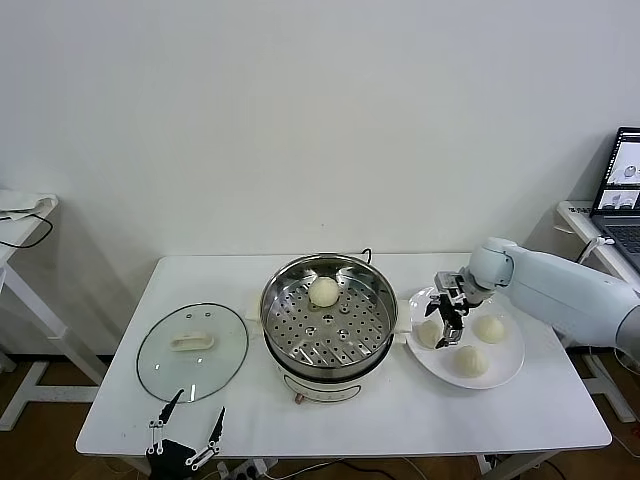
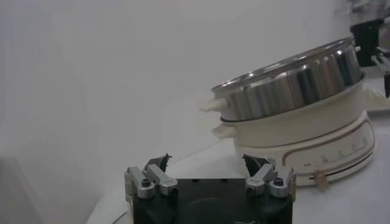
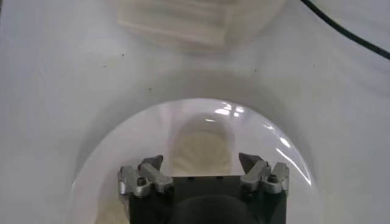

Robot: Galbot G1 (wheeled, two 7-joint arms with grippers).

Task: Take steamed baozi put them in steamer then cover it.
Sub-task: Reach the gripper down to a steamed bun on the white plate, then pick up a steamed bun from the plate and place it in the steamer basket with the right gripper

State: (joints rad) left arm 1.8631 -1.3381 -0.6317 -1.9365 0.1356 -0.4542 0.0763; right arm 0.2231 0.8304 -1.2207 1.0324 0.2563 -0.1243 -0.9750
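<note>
Baozi (image 3: 201,149) between right fingers (image 3: 253,165) (head view unclear).

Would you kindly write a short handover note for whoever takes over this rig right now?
Right gripper: jaws open, over the plate at the nearest baozi, nothing held.
Left gripper: open, idle at the table's front edge near the cover, which lies flat on the table.
Done: one baozi in the steamer.
Left: three plate baozi, then cover it.
</note>
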